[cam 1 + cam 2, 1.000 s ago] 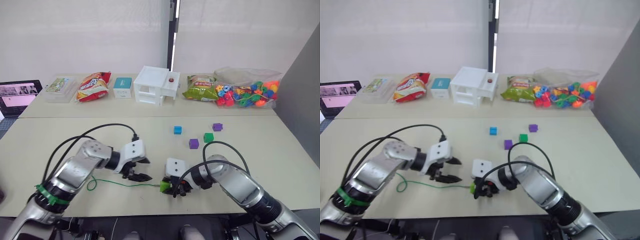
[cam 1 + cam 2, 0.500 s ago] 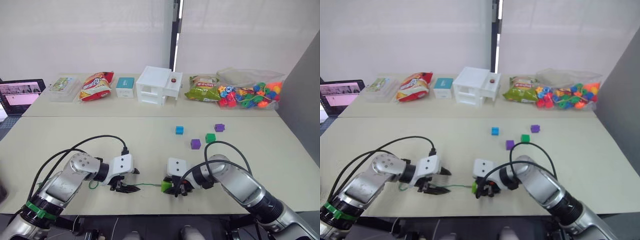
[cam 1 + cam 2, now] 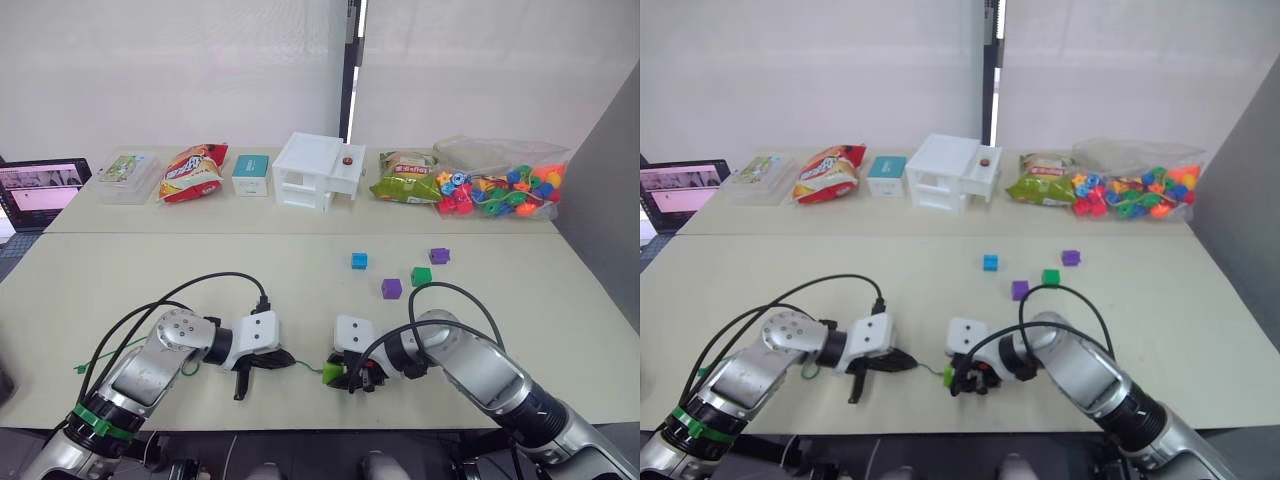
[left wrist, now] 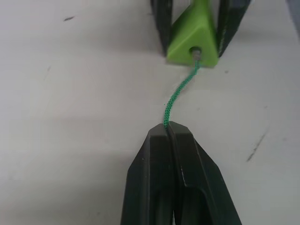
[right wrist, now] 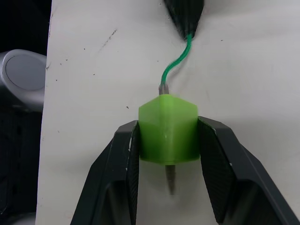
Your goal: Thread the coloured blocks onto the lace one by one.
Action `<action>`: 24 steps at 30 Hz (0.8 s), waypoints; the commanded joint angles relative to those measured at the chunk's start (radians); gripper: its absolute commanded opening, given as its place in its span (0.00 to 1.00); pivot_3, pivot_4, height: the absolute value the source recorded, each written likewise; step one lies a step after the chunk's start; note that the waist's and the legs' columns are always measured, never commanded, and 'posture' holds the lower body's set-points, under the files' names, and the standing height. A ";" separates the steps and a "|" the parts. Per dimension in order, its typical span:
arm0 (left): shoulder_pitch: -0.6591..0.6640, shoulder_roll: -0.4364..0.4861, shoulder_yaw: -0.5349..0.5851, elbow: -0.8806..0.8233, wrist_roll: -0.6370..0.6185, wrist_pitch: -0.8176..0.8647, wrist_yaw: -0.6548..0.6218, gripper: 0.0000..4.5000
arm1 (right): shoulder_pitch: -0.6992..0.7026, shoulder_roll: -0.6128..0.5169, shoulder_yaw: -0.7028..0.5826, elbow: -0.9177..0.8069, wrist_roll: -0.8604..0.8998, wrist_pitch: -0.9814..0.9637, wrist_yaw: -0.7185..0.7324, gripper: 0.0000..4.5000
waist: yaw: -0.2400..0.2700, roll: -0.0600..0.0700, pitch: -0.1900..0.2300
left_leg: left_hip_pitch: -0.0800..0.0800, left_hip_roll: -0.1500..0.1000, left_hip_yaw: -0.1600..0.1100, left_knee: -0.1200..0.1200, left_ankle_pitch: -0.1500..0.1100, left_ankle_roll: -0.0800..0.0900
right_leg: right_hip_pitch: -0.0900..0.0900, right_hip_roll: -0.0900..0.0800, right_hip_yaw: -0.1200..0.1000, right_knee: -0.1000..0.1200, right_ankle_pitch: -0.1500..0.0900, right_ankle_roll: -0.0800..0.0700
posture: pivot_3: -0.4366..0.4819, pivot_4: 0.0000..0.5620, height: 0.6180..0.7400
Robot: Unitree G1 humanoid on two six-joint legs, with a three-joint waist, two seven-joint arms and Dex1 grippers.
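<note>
near the counter's point(image 3: 560, 330) front edge | right hand point(image 5: 168, 154) clamped the light green block point(image 5: 168, 129) (needle tip poked through) | left hand point(image 4: 169, 136) pinched the lace point(image 4: 177, 96) shut

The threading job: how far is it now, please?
Done: the stiff silvery tip of the thin green lace has passed through the light green plastic cube.

In hand: the right end effector clamps that cube; the left end effector pinches the lace close beside it.

Left: the blue cube, two purple cubes and dark green cube lie loose on the beige table.
</note>
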State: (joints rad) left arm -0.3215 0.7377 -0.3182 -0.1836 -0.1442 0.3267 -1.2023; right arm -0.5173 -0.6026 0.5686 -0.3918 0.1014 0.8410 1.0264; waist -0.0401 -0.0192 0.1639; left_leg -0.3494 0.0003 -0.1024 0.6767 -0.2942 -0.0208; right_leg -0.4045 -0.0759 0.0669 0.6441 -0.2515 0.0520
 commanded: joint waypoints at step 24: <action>-0.088 -0.058 -0.028 -0.004 -0.036 0.107 -0.042 0.33 | 0.028 0.002 -0.045 -0.021 0.035 0.027 -0.051 0.29 | 0.002 0.000 0.000 | -0.001 -0.001 0.000 0.000 0.000 0.000 | 0.000 0.000 0.000 -0.001 0.000 0.000 | 0.48 0.27 1.00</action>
State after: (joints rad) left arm -0.3946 0.6611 -0.3787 -0.1610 -0.1568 0.4079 -1.2294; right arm -0.4946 -0.5965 0.5434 -0.4040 0.1324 0.8591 0.9925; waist -0.0383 -0.0194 0.1641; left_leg -0.3515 -0.0002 -0.1030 0.6771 -0.2942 -0.0208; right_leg -0.4057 -0.0760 0.0668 0.6434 -0.2515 0.0521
